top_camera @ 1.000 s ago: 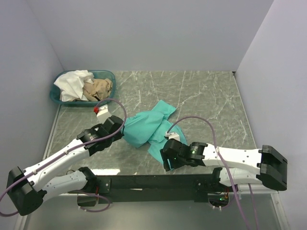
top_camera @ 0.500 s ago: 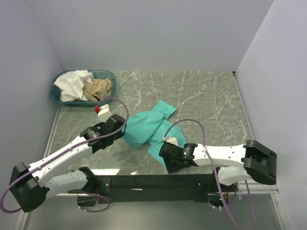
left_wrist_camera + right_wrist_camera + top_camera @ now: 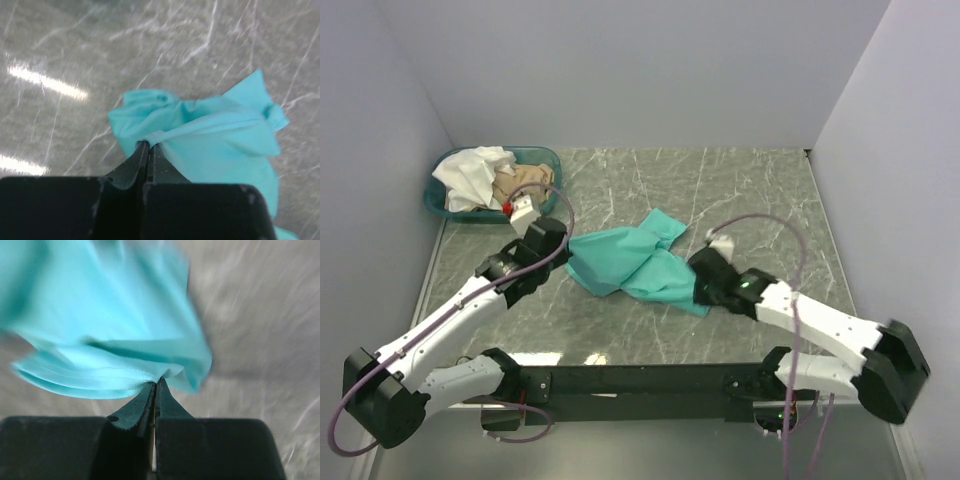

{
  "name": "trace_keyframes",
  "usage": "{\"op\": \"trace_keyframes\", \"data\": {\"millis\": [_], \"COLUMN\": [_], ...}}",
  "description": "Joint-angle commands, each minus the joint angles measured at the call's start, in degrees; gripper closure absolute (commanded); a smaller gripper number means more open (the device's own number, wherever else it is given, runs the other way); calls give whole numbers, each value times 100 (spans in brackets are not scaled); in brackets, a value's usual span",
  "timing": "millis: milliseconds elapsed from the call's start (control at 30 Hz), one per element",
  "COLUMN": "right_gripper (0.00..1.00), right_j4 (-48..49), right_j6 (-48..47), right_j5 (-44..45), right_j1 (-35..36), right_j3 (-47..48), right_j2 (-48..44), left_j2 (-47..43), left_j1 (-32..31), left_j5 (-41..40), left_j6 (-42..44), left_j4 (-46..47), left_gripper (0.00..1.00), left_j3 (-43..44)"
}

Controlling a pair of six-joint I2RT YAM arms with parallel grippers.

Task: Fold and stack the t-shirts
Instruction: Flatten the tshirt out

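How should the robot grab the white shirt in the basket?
Probably from above, pinching a raised fold of the white shirt. It lies crumpled, heaped over the basket rim, whose walls block a sideways approach.

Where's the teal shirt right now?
In the top view, the teal t-shirt spans the middle of the table, its ends pinched by the left gripper and right gripper.

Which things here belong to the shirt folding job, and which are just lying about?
Job: teal t-shirt, pinched by left claw and right claw; white t-shirt and tan t-shirt, heaped in the basket.
Lying about: basket; table.
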Motion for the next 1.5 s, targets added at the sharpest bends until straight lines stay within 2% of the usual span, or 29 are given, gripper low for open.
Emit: {"op": "trace_keyframes", "data": {"millis": [0,233,400,467,700,800,967,1167,1300,1367,1467], "right_gripper": [100,100,100,100,100,100,100,100,100,100,100], "right_j4": [661,584,452,329,-136,-269,-375,-296,-103,142,520], "right_j6": [-808,-1503,-1987,-2049,-2532,-2708,-2752,-2656,-2480,-2339,-2225], "right_j5": [362,1090,942,968,1196,1372,1329,1091,863,574,20], "right_j1": [-917,-2132,-2862,-3108,-3189,-3180,-3180,-3180,-3206,-3337,-3601], "right_j3": [634,2145,3347,3701,5299,5556,5496,5004,4031,3625,2799], "right_j2": [-754,-1230,-1353,-1380,-1476,-1651,-1837,-1696,-1539,-1416,-951], "left_j2": [161,592,496,408,-486,-961,-1323,-999,-211,169,1187], "left_j1": [272,492,536,545,545,545,545,545,624,790,1072], "left_j5": [209,16,-370,-555,-1055,-1293,-1399,-1504,-1584,-1129,-505], "left_j6": [452,673,936,971,1191,1174,1077,954,665,673,725], "left_j4": [571,238,124,27,27,35,-43,-114,-254,-11,316], "left_gripper": [99,99,99,99,99,99,99,99,99,99,99], "left_j3": [764,2409,3322,3499,3650,3457,3158,2868,2561,2315,2243]}}
